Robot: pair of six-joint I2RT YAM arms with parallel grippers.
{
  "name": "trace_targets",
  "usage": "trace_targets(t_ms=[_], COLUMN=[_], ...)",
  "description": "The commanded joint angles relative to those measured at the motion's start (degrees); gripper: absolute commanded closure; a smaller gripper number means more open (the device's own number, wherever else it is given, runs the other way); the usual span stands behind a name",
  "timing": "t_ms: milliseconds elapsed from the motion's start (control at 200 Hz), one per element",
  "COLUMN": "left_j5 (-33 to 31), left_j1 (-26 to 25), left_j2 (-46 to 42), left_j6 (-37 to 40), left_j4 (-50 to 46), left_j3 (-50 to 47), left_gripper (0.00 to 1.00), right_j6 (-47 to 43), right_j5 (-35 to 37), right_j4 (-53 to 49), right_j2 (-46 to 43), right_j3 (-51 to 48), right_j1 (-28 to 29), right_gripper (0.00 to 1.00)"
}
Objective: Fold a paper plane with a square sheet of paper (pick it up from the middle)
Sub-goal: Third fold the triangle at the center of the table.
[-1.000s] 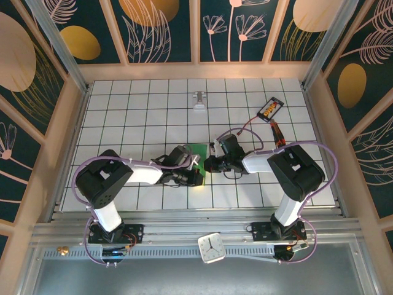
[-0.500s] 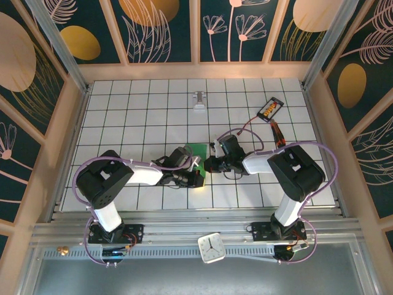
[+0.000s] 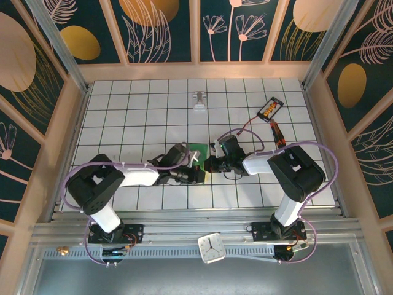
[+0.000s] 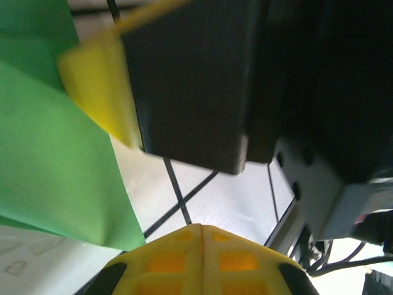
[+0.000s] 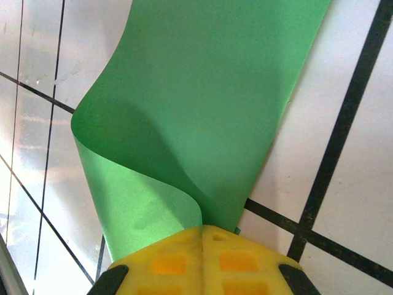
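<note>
From above, the square sheet of paper (image 3: 198,149) lies on the white grid table (image 3: 135,117), partly covered by both arms. The left gripper (image 3: 198,174) is at the sheet's near edge and the right gripper (image 3: 207,164) is at its right edge, the two nearly touching. A red-handled screwdriver (image 3: 277,133) lies well to the right of the sheet.

In the left wrist view, the left gripper (image 4: 201,236) has its yellow pads pressed together with no gap. The sheet (image 4: 55,160) hangs to their left, and its lower corner reaches the pads (I cannot tell whether it is pinched). Right of the sheet is a second yellow pad (image 4: 101,86) on a black housing (image 4: 190,80).

In the right wrist view, the right gripper (image 5: 202,236) is clamped on the sheet (image 5: 209,110). The paper runs out of the seam between the pads, and its left edge curls up and over off the tiles.
</note>
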Motion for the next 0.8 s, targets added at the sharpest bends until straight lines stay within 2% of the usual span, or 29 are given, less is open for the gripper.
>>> trace_targets(t_ms=[0,290,475,796], left_j5=[-2.0,-2.35,-1.56,-5.57], left_j1=[2.08,4.87,4.88,4.9], left_j2=[-1.09,0.4,2.63,5.23], left_j6=[-3.25,-3.32,-2.41,1.2], left_j4=[3.06,3.47,3.13,-2.58], left_j3=[-1.83,-1.39,-0.2,-0.26], left_gripper=[0.98,0.99,0.99,0.99], right_j6=[-0.11,-0.33,-0.49,-0.59], right_j5=[3.87,3.7,3.78,4.13], right_j4=[-6.6,-6.86,-7.17,-7.56], right_j2=[3.05,3.17,3.11,3.08], right_j3=[-2.71,-2.17,-2.0,-2.17], right_j1=[1.23,1.12,1.22,1.19], right_gripper=[1.0,1.0,1.0,1.0])
